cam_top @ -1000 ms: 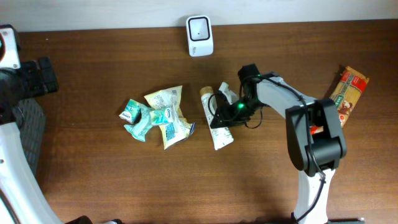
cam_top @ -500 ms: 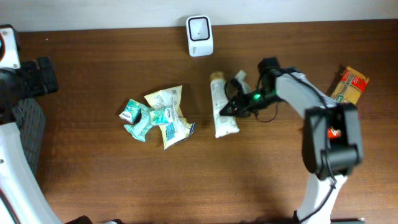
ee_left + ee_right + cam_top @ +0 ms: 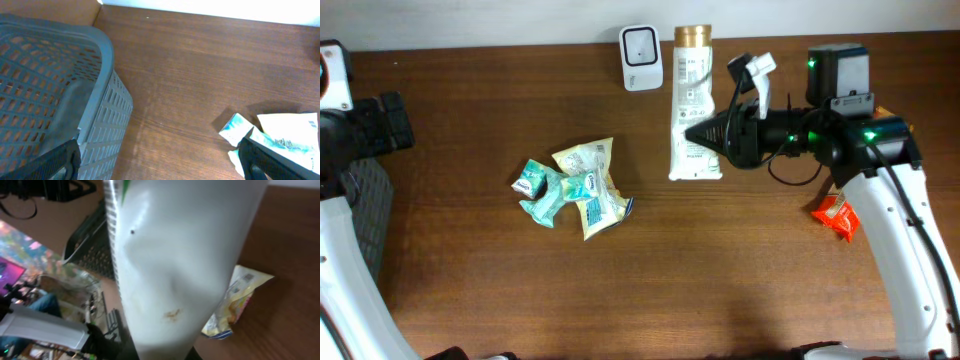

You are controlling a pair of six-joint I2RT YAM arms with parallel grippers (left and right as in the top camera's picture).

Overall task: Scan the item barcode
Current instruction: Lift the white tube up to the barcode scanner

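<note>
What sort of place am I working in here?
Probably a mock checkout station: a white scanner at the back, a grey basket at the left, loose packets, and a tube in the right claw.

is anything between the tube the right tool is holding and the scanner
Nothing visible does. The right tool holds the tube beside the scanner, and only table shows between them from overhead. The snack packets lie well off to one side.

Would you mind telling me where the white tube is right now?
In the overhead view, the white tube is gripped by the right gripper, right of centre, just beside the white scanner at the table's far edge.
</note>
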